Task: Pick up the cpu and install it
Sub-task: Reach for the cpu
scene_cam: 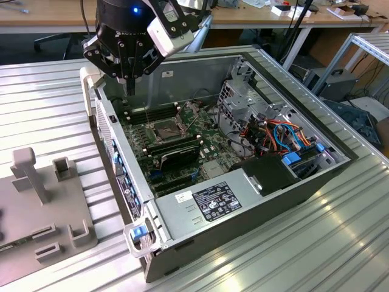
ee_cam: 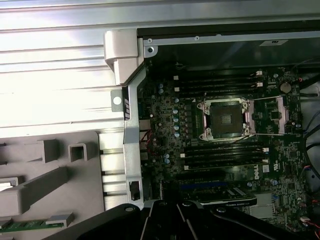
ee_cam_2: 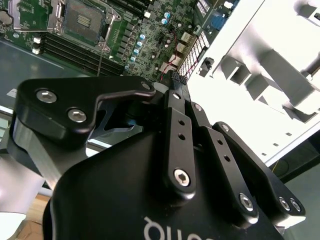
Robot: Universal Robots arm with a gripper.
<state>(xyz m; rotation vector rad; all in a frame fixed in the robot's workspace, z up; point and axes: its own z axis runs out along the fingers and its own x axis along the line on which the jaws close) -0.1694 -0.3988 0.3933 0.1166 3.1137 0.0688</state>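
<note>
Over PC case (scene_cam: 273, 214) edge, mobo (ee_cam: 165, 116) w/ socket (ee_cam: 223, 119) inside, jaws closed.

Open computer case (ee_cam: 131, 150), green motherboard (ee_cam: 167, 107), socket (ee_cam: 225, 118) seemingly empty, grey fixture (ee_cam: 75, 197) alongside, black gripper (ee_cam: 182, 222) in foreground

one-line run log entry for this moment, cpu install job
gripper: hovering above motherboard near case wall | socket: empty | install: not yet done
</note>
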